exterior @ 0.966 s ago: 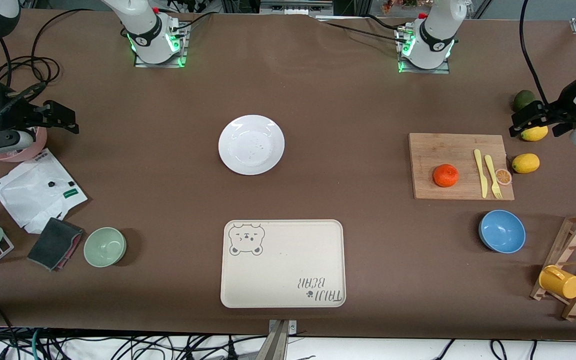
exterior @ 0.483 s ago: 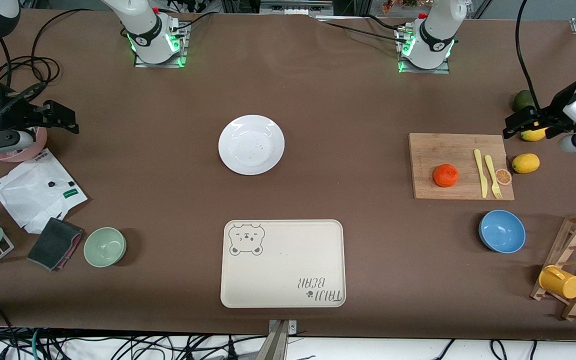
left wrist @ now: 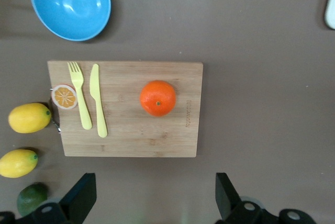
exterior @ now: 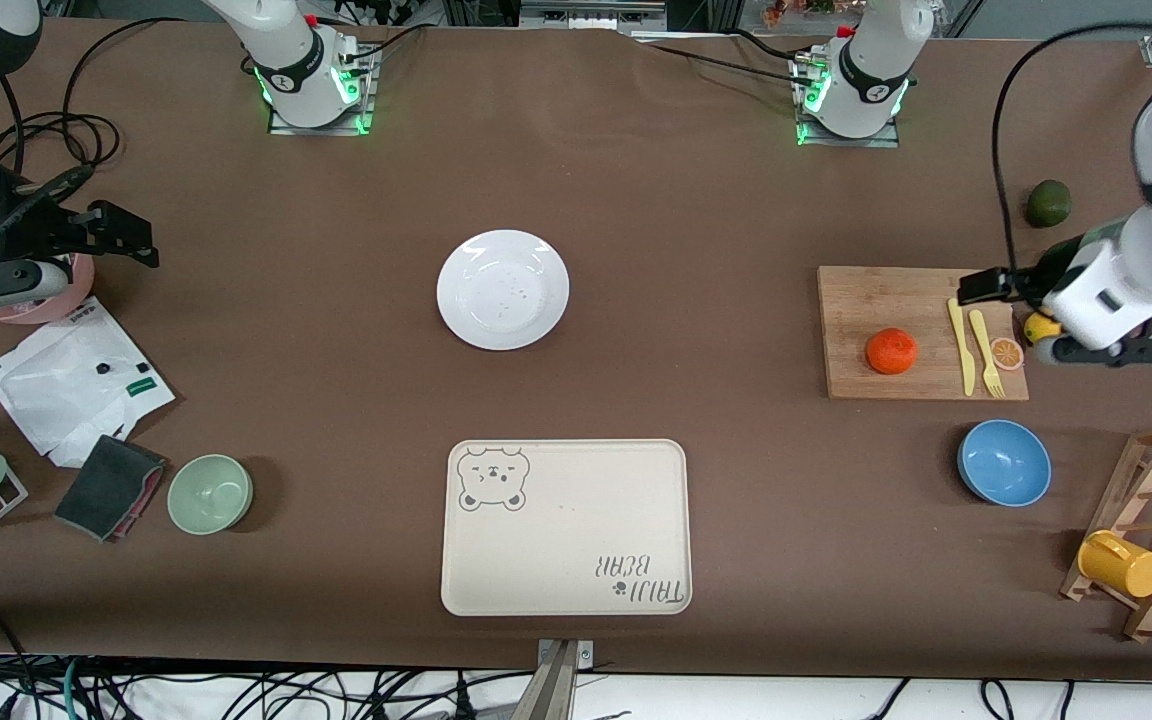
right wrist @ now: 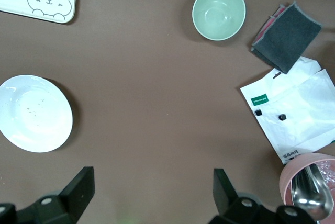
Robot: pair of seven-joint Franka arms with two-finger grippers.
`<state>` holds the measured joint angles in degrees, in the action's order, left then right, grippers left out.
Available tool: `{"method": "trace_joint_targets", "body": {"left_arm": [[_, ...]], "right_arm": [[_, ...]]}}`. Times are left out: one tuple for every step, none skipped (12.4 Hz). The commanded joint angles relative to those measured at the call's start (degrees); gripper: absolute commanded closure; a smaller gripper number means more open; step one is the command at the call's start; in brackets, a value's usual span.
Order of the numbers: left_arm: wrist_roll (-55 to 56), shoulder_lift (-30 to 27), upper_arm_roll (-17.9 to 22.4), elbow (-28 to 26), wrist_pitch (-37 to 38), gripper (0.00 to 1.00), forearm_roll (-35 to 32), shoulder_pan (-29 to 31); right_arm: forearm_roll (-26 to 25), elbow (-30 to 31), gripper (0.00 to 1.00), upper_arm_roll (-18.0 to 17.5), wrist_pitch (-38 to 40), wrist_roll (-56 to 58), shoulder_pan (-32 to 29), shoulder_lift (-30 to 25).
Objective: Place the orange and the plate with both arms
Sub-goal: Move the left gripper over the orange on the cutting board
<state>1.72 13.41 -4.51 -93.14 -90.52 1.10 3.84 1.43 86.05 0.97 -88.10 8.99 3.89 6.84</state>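
the orange (exterior: 891, 351), round with dimpled bright skin, sits on a rectangular wooden cutting board (exterior: 876, 300) near the left arm's end of the brown table (exterior: 636, 180), left of the board's middle in the front view and toward its edge nearer the front camera. beside it on the board lie a flat pale yellow knife (exterior: 960, 346) and fork (exterior: 984, 351), with a thin orange-slice disc (exterior: 1007, 352) at the board's edge. the plate (exterior: 503, 289), plain white, shallow and faintly speckled, lies alone at the table's middle, farther from the front camera than the cream bear-print tray (exterior: 566, 527), which sits at the table's near edge.

the left gripper (exterior: 991, 287) hangs over the board's corner by the cutlery, jaws spread wide and holding nothing. the right gripper (exterior: 121, 238) hangs over the right arm's end of the table above a pink dish (exterior: 36, 305), jaws also wide and empty.

the left wrist view shows two smooth yellow lemons (left wrist: 29, 118) and a dark green fruit (left wrist: 31, 198) off the board's edge, plus a glossy blue bowl (left wrist: 70, 4); the front view hides most of the lemons under the arm. the right wrist view shows a metal spoon (right wrist: 312, 192) in the pink dish, a green bowl (right wrist: 219, 12), a grey sponge (right wrist: 287, 35) and a white packet (right wrist: 293, 111).

a second ago the left gripper hung off the board over the lemons; it has since swung in over the board. the right arm has not moved.
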Motion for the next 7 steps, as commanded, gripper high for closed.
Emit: {"method": "trace_joint_targets", "body": {"left_arm": [[-1.4, 5.8, 0.2, -0.6, -4.7, 0.00, 1.2, -0.2], [-1.5, 7.7, 0.2, -2.1, -8.1, 0.00, 1.2, 0.1], [-1.4, 9.3, 0.2, -4.3, -12.3, 0.00, 1.0, 0.0], [-1.3, 10.7, 0.2, -7.6, -18.3, 0.00, 0.1, -0.2], [-1.3, 11.2, 0.2, -11.7, -25.2, 0.00, -0.5, -0.2], [-1.3, 11.2, 0.2, -14.8, -30.0, 0.00, -0.8, -0.1], [-1.3, 11.3, 0.2, -17.1, -32.5, 0.00, -0.9, -0.1]], "right_arm": [[-0.4, -1.3, 0.00, -0.2, 0.9, -0.6, 0.1, 0.4], [-0.3, -1.3, 0.00, -0.1, 0.9, -0.6, 0.1, 0.3], [-0.4, -1.3, 0.00, -0.1, 0.9, -0.6, 0.1, 0.3], [-0.3, -1.3, 0.00, -0.2, 0.9, -0.6, 0.1, 0.4], [-0.4, -1.3, 0.00, -0.1, 0.9, -0.6, 0.1, 0.4], [-0.3, -1.3, 0.00, -0.1, 0.8, -0.6, 0.1, 0.3], [-0.4, -1.3, 0.00, -0.1, 0.8, -0.6, 0.1, 0.3]]}}
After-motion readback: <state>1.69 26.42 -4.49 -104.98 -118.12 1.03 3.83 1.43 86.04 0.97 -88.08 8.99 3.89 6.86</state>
